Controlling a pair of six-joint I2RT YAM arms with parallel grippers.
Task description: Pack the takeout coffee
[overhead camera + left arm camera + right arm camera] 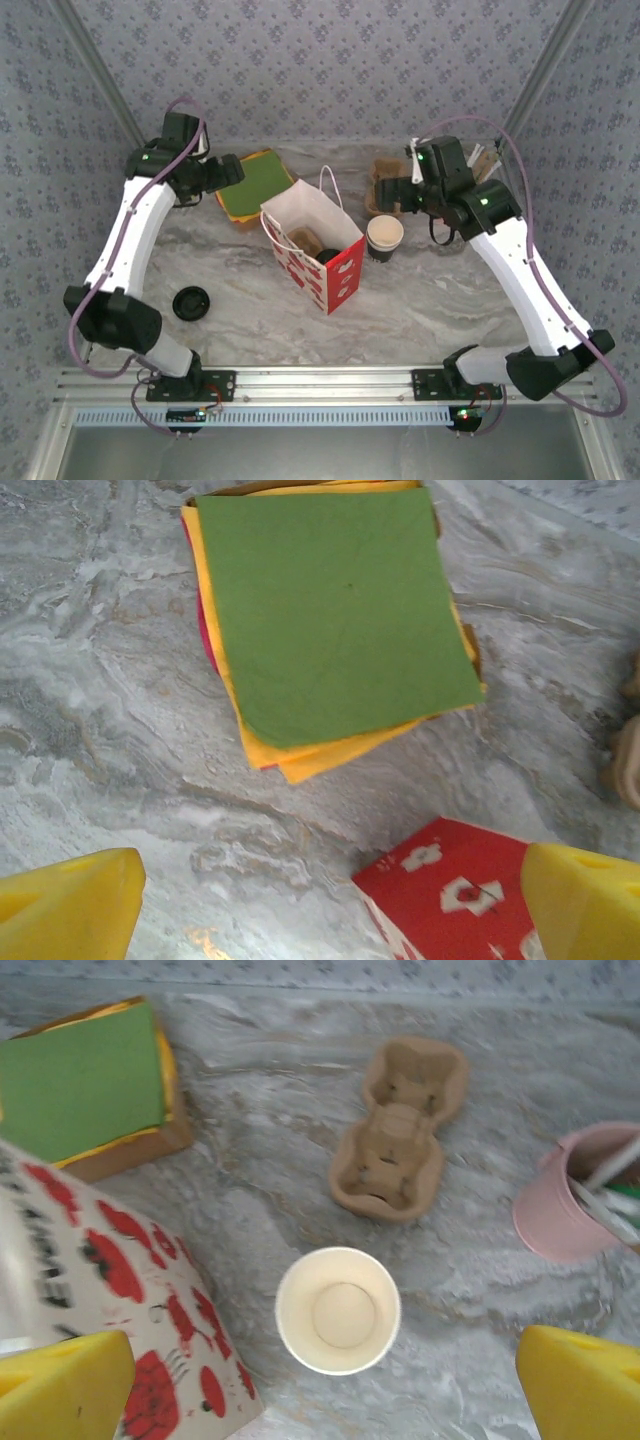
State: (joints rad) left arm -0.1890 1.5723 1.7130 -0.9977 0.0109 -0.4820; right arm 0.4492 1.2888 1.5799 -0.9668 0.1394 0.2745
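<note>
Takeout coffee cup (338, 1310) stands upright and lidless on counter (480, 1290), beside red-and-white paper bag (315, 250) and near cardboard carrier (395, 1130). Right gripper (325, 1385) hovers above the cup, jaws wide, holding nothing. Left gripper (328, 905) spread wide, empty, over stacked napkins (335, 610). Dark round lid (191, 302) lies near left arm's base.

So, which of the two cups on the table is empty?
The white-rimmed paper cup beside the red-and-white bag: its inside is bare, while the pink cup holds sticks and straws.
</note>
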